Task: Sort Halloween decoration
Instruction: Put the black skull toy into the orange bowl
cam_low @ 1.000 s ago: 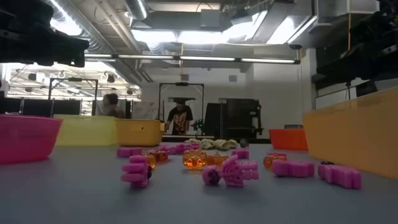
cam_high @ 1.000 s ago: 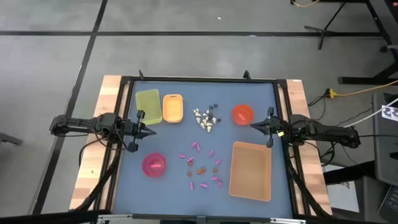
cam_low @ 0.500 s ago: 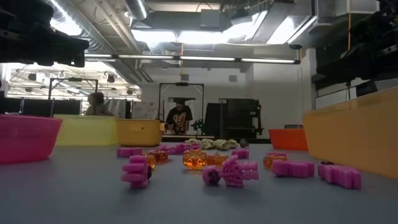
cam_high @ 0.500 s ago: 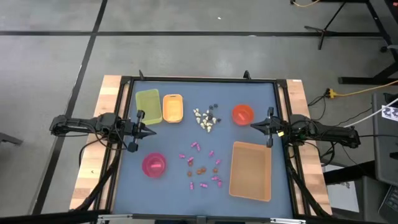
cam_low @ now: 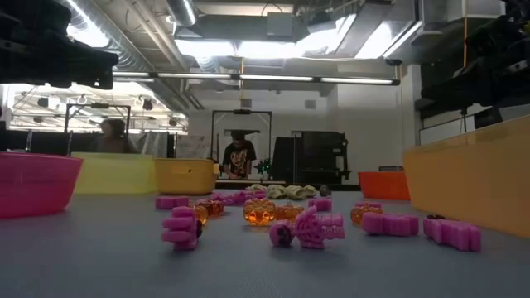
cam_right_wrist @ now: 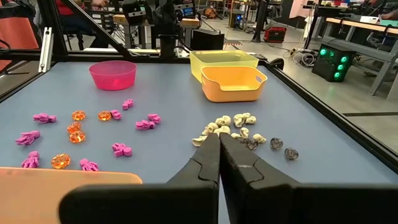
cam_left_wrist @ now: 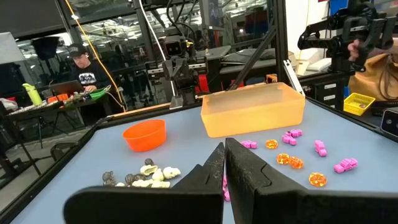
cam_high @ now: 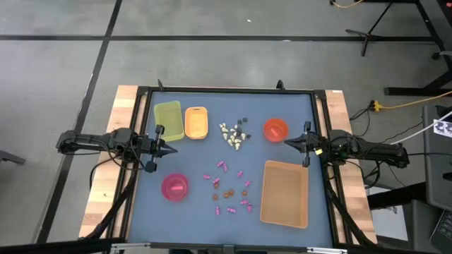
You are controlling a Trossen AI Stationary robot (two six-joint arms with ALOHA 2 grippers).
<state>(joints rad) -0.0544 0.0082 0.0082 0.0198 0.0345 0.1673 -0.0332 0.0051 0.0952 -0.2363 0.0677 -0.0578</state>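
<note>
Small Halloween trinkets lie loose on the blue table. A cream-white heap (cam_high: pixel 232 135) sits with a few dark grey ones (cam_high: pixel 244 124) near the far middle. Magenta-pink pieces (cam_high: pixel 222 166) and orange-brown ones (cam_high: pixel 227 192) are scattered nearer the front. My left gripper (cam_high: pixel 173 149) hovers shut at the table's left edge, between the green tray and the pink bowl. My right gripper (cam_high: pixel 287 142) hovers shut at the right edge, beside the red bowl. Neither touches anything. The trinkets also show in the left wrist view, cream ones (cam_left_wrist: pixel 152 175), and in the right wrist view, cream ones (cam_right_wrist: pixel 227 126).
A green tray (cam_high: pixel 168 117) and an orange tray (cam_high: pixel 195 121) stand at far left. The pink bowl (cam_high: pixel 174 187) is at near left, the red bowl (cam_high: pixel 275 129) at far right, and a large tan tray (cam_high: pixel 284 192) at near right. A person (cam_low: pixel 239 156) stands beyond the table.
</note>
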